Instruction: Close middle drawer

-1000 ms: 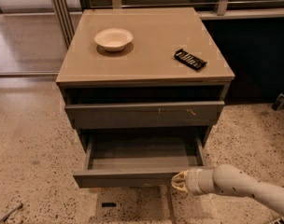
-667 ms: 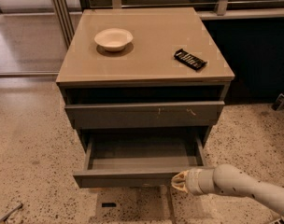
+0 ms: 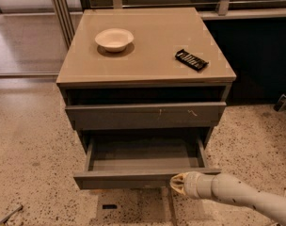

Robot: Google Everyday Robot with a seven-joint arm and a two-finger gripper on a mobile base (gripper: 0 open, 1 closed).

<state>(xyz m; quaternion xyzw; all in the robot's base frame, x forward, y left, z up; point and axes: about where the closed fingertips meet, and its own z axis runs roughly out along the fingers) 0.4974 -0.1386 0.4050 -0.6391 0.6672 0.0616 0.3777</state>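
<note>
The middle drawer [image 3: 143, 163] is standing open, showing its grey inside; the pincer [image 3: 177, 185] is touching its front, shut.

I see the middle drawer [image 3: 124, 179] as plain grey, front and inside alike, with no markings. The drawer front above it [image 3: 133, 116] is the same grey but carries small white scratch marks. The cabinet top [image 3: 152, 51] is flat tan, and on it sit a cream-white bowl [image 3: 114, 39] and a black bar [image 3: 191, 60] with pale flecks. The gripper [image 3: 177, 185], at the middle drawer's front near its right end, is cream, and its arm [image 3: 246, 197] is pale grey-white. The floor [image 3: 30, 164] is beige, speckled with dark flecks.
</note>
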